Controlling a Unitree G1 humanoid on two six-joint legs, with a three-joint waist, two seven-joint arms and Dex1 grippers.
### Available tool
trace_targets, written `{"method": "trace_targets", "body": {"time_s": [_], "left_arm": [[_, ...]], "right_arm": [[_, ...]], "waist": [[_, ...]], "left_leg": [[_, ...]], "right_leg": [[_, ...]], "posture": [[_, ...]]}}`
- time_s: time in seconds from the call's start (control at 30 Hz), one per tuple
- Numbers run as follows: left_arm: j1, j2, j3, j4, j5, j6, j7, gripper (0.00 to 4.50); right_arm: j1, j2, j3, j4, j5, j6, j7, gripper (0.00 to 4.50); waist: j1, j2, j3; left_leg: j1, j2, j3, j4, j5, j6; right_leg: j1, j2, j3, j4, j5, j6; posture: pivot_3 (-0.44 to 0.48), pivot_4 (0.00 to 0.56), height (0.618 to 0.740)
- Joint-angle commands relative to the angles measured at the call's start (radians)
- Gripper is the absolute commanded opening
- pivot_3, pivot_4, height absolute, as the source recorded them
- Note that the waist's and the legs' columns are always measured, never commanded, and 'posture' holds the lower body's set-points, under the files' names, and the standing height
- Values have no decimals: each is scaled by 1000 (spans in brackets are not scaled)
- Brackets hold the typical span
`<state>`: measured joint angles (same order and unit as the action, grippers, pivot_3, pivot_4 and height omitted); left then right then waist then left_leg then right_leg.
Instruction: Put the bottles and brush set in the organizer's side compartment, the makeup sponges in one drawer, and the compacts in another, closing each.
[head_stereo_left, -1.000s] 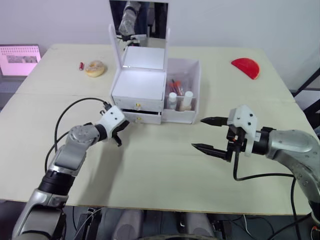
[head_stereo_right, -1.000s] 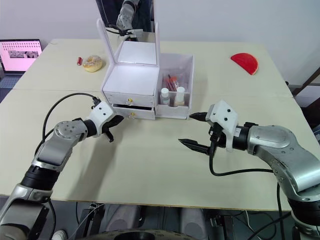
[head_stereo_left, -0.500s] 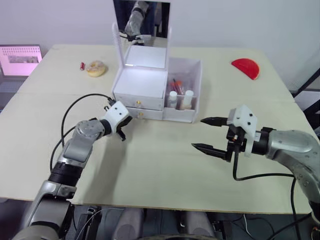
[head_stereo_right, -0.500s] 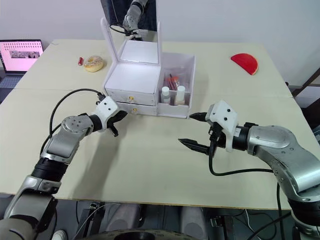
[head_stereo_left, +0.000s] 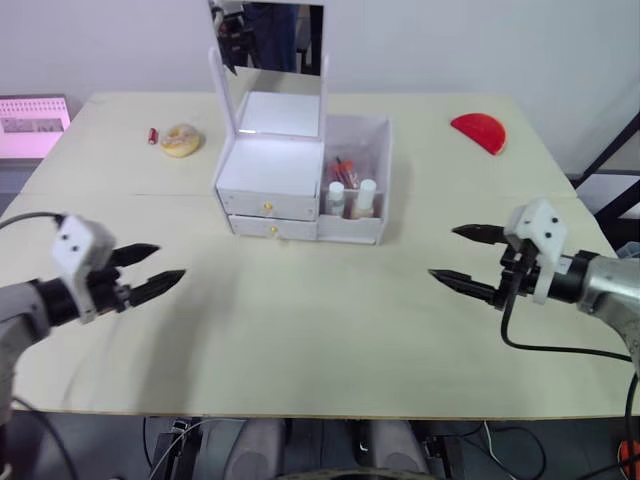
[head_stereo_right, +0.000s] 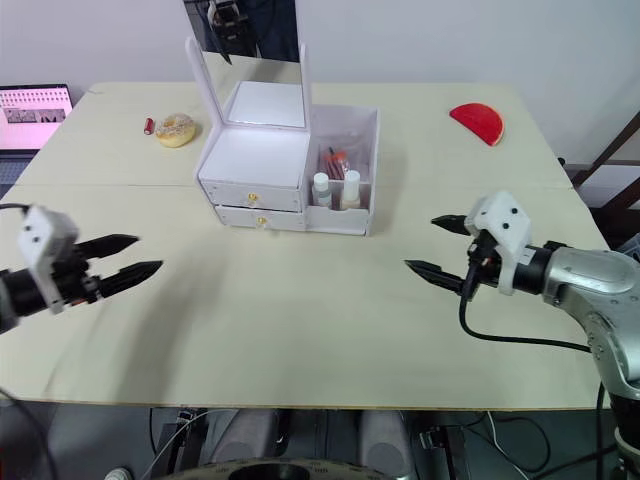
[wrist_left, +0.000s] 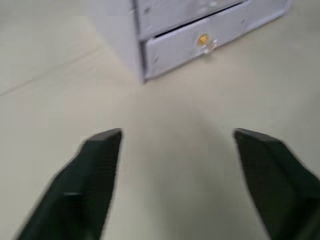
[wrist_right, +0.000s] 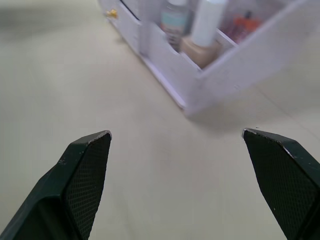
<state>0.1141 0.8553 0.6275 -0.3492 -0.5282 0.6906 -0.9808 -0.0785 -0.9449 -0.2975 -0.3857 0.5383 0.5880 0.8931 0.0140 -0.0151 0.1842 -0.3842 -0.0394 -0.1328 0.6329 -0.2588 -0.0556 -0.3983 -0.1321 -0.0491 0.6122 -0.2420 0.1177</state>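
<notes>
— Pulled back, the left gripper (head_stereo_left: 150, 267): a second ago it was up against the organizer's lower drawer, now it hovers over bare table (head_stereo_left: 300, 330) well to the left, fingers spread and holding nothing.

— And the right gripper (head_stereo_left: 462, 256)?

— It has drifted out to the right a little. Jaws wide apart, empty, hanging above the table well clear of the organizer (head_stereo_left: 300, 180).

— Where do the task's things sit?

— Two bottles (head_stereo_left: 352, 198) stand upright in the side compartment (head_stereo_left: 372, 150), at its front; the right wrist view shows them close, one with a pale blue label, one beige with a white cap. Behind them lie the brushes (head_stereo_left: 345, 168), reddish handles in a clear sleeve. Both drawers look pushed in, though the left wrist view shows a thin dark gap above the lower drawer (wrist_left: 210, 37) with its gold knob. What lies inside the drawers I cannot tell.

— Anything else on the table?

— A mirror (head_stereo_left: 268, 35) stands up at the organizer's back. Far left, a round beige object (head_stereo_left: 180, 139) with a small red item (head_stereo_left: 152, 135) just beside it. Far right, a red half-round piece (head_stereo_left: 478, 133). A pink screen (head_stereo_left: 33, 112) sits past the table's left edge.
</notes>
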Motion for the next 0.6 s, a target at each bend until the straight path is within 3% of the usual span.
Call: {"method": "trace_targets", "body": {"time_s": [0.03, 0.27, 0.6], "left_arm": [[47, 21, 155, 12, -36, -8, -15, 4456], [188, 20, 370, 73, -46, -18, -30, 4456], [196, 7, 349, 52, -57, -44, 18, 4456]], "right_arm": [[17, -4, -72, 44, -6, -41, 18, 4500], [122, -23, -193, 216, -47, -150, 92, 4500], [125, -18, -185, 221, -52, -172, 109, 4500]], "waist": [[0, 0, 0], [-2, 0, 0], [-2, 0, 0]], "left_leg": [[0, 0, 0, 0, 0, 0], [-1, 0, 3, -1, 0, 0], [0, 3, 5, 0, 0, 0]], "right_leg": [[0, 0, 0, 0, 0, 0], [-1, 0, 1, -2, 2, -4], [-2, 0, 1, -1, 1, -2]], "posture": [[0, 150, 739], [0, 150, 739], [0, 150, 739]]}}
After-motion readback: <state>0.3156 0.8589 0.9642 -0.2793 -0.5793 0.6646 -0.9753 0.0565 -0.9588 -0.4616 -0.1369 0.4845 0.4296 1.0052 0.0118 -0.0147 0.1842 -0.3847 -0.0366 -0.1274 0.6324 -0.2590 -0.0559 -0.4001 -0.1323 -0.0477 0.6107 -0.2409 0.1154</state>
